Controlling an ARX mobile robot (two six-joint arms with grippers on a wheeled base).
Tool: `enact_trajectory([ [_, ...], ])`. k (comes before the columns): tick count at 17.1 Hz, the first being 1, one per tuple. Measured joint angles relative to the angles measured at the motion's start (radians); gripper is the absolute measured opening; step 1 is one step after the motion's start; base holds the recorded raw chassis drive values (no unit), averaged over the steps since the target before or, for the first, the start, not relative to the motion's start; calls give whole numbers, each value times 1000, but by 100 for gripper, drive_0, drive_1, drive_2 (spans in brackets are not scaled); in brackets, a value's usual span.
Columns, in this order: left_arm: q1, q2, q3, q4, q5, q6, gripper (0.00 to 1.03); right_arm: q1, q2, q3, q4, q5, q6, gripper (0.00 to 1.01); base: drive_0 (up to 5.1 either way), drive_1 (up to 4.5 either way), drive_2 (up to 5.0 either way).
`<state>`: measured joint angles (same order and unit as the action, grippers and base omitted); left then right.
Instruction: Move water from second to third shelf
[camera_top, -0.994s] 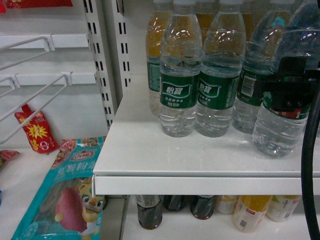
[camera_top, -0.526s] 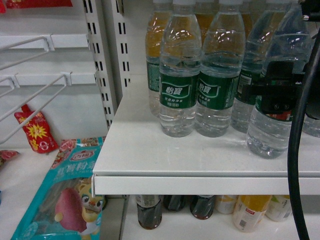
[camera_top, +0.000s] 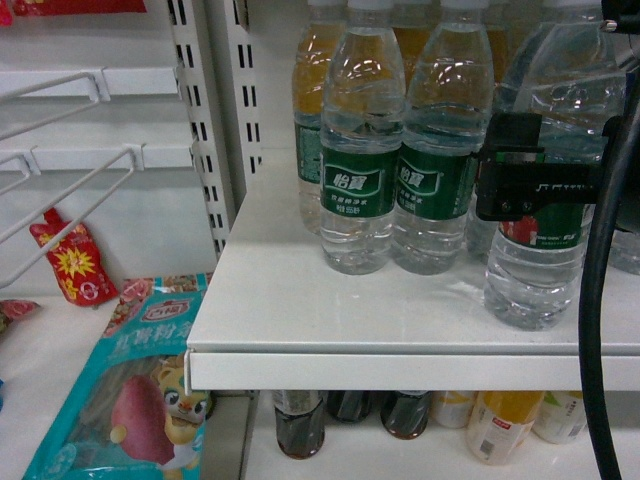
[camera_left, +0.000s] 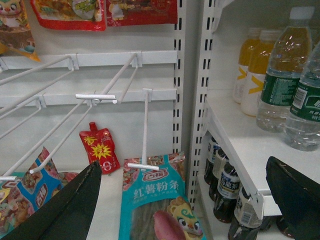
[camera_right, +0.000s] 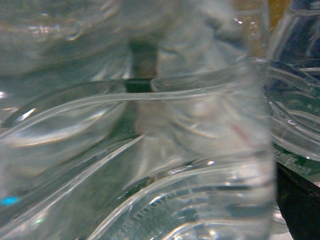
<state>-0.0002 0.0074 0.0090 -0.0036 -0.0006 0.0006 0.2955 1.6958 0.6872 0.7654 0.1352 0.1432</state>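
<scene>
Your right tool is clamped around the clear ribbed plastic water bottle with the green wrap label, black fingers wrapping its label band. You see that bottle at the right end of the white metal shelf, near its front edge, standing forward of the rest of the row; whether its base still touches the shelf cannot be told. In your right wrist view the bottle fills nearly the whole picture, ribs and water pressed right up to the lens.

Just to its left, toward the middle of the shelf, two more green-labelled water bottles stand touching side by side, with an orange drink bottle behind them at the shelf's back left. Under the shelf's front edge you can see dark cola bottles and pale yellow drink bottles on the shelf below.

Your left tool hangs spread wide with nothing between its black fingers, low beside the neighbouring bay of white wire pegs, above a teal snack bag and near a small red pouch.
</scene>
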Motion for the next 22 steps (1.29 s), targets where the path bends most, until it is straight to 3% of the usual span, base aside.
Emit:
enact_trajectory([
  [22,0,0,0,0,0,0,98,-16,-9,0,-2,-9,2,98,0,0,0],
])
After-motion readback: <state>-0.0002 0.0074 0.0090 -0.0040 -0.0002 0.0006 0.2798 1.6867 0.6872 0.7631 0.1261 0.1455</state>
